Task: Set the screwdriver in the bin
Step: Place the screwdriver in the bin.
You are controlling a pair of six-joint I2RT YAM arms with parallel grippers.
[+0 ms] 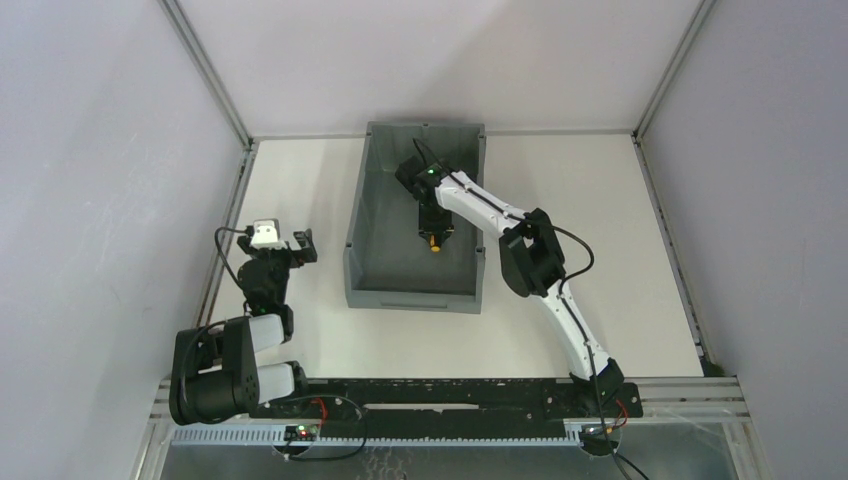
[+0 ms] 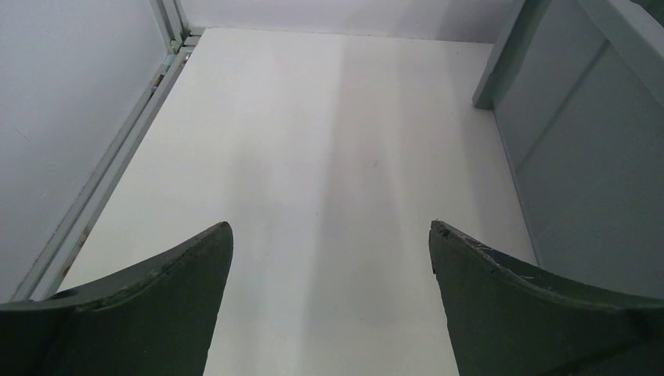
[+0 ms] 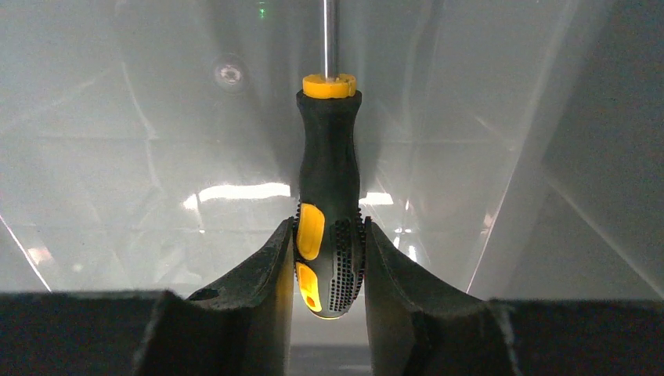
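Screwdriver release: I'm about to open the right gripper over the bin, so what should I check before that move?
1. Right gripper shut on the screwdriver handle: ok.
2. Screwdriver inside the walls of the bin, by the top view: ok.
3. Drop height above the bin floor: cannot tell.
4. Left gripper open, holding nothing: ok.
5. Left gripper outside the bin, away from the drop: ok.

- White table (image 1: 300,190), plain and matte, with pale panels closing it in on the left, far and right sides.
- One grey bin (image 1: 362,225) sits flat on it, about midway across, with its far end close to the rear panel and its low lip facing the near edge.
- Bare white surface shows on both sides of the bin.
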